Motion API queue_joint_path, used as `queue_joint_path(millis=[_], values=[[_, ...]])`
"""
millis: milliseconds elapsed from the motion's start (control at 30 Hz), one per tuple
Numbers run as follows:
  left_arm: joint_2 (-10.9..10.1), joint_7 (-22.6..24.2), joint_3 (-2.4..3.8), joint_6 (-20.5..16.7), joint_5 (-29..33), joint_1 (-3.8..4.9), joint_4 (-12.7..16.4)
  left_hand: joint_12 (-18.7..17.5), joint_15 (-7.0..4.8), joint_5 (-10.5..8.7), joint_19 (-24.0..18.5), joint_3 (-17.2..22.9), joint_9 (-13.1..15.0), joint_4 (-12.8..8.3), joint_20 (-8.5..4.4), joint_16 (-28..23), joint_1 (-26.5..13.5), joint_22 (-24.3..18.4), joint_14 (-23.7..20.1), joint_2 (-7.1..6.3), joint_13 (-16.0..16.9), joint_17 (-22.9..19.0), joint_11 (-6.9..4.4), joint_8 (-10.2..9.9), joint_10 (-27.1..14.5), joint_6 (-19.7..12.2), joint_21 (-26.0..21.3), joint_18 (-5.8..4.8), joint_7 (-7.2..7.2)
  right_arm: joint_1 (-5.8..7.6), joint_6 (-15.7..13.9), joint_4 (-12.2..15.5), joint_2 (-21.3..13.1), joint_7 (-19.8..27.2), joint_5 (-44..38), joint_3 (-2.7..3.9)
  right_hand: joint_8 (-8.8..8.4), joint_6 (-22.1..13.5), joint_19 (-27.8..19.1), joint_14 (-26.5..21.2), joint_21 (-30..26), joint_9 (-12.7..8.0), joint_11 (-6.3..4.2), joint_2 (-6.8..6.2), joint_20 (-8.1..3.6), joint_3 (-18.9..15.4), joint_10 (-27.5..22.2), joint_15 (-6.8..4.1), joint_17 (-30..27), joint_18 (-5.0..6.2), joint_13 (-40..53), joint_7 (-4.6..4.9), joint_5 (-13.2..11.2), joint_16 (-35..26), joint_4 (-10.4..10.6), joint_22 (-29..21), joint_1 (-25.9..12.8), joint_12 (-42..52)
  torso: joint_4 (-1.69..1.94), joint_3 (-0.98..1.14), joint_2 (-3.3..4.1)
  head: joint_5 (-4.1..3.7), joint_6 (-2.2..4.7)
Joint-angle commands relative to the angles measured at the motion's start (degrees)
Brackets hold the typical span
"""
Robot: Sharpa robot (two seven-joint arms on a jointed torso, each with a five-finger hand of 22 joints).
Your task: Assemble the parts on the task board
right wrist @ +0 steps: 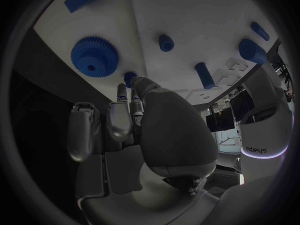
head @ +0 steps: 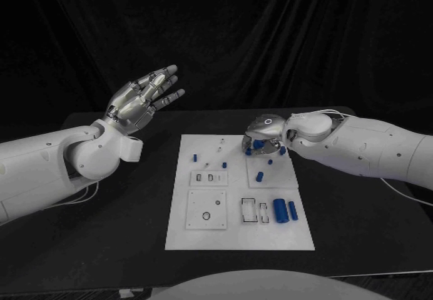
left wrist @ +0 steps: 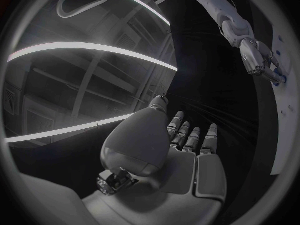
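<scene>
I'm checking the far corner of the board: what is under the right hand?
Under the right hand, the task board's far right corner holds a blue gear and a small blue peg at the fingertips. The hand covers whether it grips the peg.

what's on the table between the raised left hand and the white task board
Nothing: in the head view, bare black table separates the raised, open left hand from the white task board.

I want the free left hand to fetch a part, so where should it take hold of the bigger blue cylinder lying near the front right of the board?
Probably across its round sides at mid-length, coming straight down from above. The large blue cylinder lies flat on the task board, with a slimmer blue cylinder close beside it, so fingers should enter carefully there. The left hand is raised and open.
</scene>
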Motion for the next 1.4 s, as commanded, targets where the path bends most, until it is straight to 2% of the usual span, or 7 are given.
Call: queue_joint_path(millis=[33, 500, 667, 833, 1000, 1100, 1400], values=[[0.10, 1.31, 0.07, 0.91, 0.08, -0.08, 0.06, 0.29, -0.20, 0.34, -0.13, 0.38, 0.08, -0.03, 0.23, -0.25, 0.65, -0.06, -0.05, 0.05, 0.00, -0.03, 0.10, 0.18, -0.33, 0.43, -0.11, 0.54, 0.07, -0.18, -0.13, -0.21, 0.13, -0.04, -0.44, 0.04, 0.39, 0.36, -0.21, -0.17, -0.24, 0.27, -0.02, -0.25, -0.09, 0.23, 0.31, -0.42, 0.01, 0.22, 0.17, 0.10, -0.34, -0.19, -0.10, 0.28, -0.33, 0.41, 0.01, 0.01, -0.01, 0.01, -0.11], [0.09, 0.91, 0.06, 1.02, 0.08, -0.11, -0.01, 0.33, -0.15, 0.42, -0.12, 0.50, 0.08, -0.11, 0.27, -0.22, 0.77, -0.06, -0.04, 0.06, 0.01, -0.02, 0.10, 0.22, -0.33, 0.49, -0.11, 0.55, 0.08, -0.28, 0.48, -0.62, 0.35, -0.26, -0.44, 0.04, 0.33, -0.46, -0.30, -0.25, -0.34, 1.23, -0.05, -0.28, -0.15, 0.49, 0.05, -0.46, 0.03, 0.23, 0.78, 0.30, -1.32, -0.25, -0.52, 0.29, -0.77, 0.86, 0.06, 0.01, -0.06, -0.09, -0.41], [0.17, 0.80, 0.06, 1.20, 0.08, -0.17, -0.07, 0.35, -0.13, 0.47, -0.09, 0.58, 0.08, -0.16, 0.29, -0.22, 0.85, -0.05, -0.04, 0.06, 0.01, -0.02, 0.11, 0.23, -0.33, 0.48, -0.08, 0.55, 0.09, -0.53, 0.73, -0.92, 0.53, -0.20, -0.44, 0.04, -0.17, -1.02, -0.33, -0.31, -0.38, 1.30, -0.03, -0.30, -0.13, 0.98, -0.59, -0.43, 0.05, 0.23, 1.09, 1.33, -1.76, -0.28, -0.61, 0.36, -1.08, 0.90, 0.05, 0.00, -0.08, -0.09, -0.57], [0.18, 0.70, 0.06, 1.30, 0.08, -0.20, -0.08, 0.35, -0.13, 0.47, -0.09, 0.58, 0.08, -0.16, 0.29, -0.22, 0.85, -0.05, -0.04, 0.06, 0.01, -0.02, 0.11, 0.23, -0.33, 0.48, -0.08, 0.55, 0.09, -0.83, 0.76, -1.21, 0.73, -0.06, -0.44, 0.04, -0.48, -1.12, -0.34, -0.33, -0.41, 1.19, 0.01, -0.34, -0.11, 1.29, -0.78, -0.41, -0.02, 0.23, 1.31, 1.78, -2.49, -0.33, -0.67, 0.39, -1.24, 1.02, 0.01, 0.01, -0.04, 0.00, -0.71], [0.13, 0.63, 0.06, 1.34, 0.08, -0.22, -0.08, 0.37, -0.10, 0.51, -0.07, 0.67, 0.09, -0.21, 0.31, -0.19, 0.92, -0.04, -0.03, 0.07, 0.01, -0.01, 0.11, 0.27, -0.34, 0.54, -0.06, 0.56, 0.09, -0.98, 0.02, -1.34, 0.80, 0.42, -0.44, 0.04, 0.82, 1.99, -0.34, -0.38, -0.44, 2.20, -0.47, 0.01, -0.28, 2.06, -0.12, -0.67, 0.13, 0.22, 2.40, 3.79, -1.80, -0.34, -1.65, 0.61, -1.04, 2.25, 0.00, 0.01, -0.04, 0.03, -0.78], [0.10, 0.53, 0.06, 1.35, 0.08, -0.23, -0.09, 0.41, -0.06, 0.55, -0.04, 0.75, 0.10, -0.25, 0.33, -0.16, 0.99, -0.03, -0.01, 0.09, 0.02, 0.00, 0.11, 0.29, -0.32, 0.57, -0.05, 0.56, 0.10, -1.00, -0.47, -1.34, 0.77, 0.71, -0.35, 0.04, 1.14, 2.44, -0.33, -0.43, -0.44, 2.64, -0.66, 0.27, -0.39, 2.28, 0.21, -0.80, 0.06, 0.21, 2.78, 4.39, -1.33, -0.41, -2.12, 0.71, -0.84, 2.72, 0.03, 0.02, -0.04, 0.07, -0.81], [-0.01, 0.30, 0.06, 1.32, 0.08, -0.25, -0.11, 0.48, -0.04, 0.62, -0.02, 0.95, 0.11, -0.36, 0.36, -0.13, 1.15, -0.03, 0.00, 0.15, 0.03, 0.01, 0.14, 0.34, -0.30, 0.64, -0.03, 0.57, 0.11, -1.02, -2.05, -0.72, 0.29, 1.11, 0.89, 0.04, 1.80, 3.53, -0.32, -0.49, -0.42, 3.37, -0.62, 0.77, -0.46, 2.53, 1.18, -0.82, 0.07, 0.17, 3.47, 4.64, -0.87, -0.47, -2.82, 0.89, -0.61, 3.71, 0.05, 0.01, -0.10, 0.41, -0.66]])
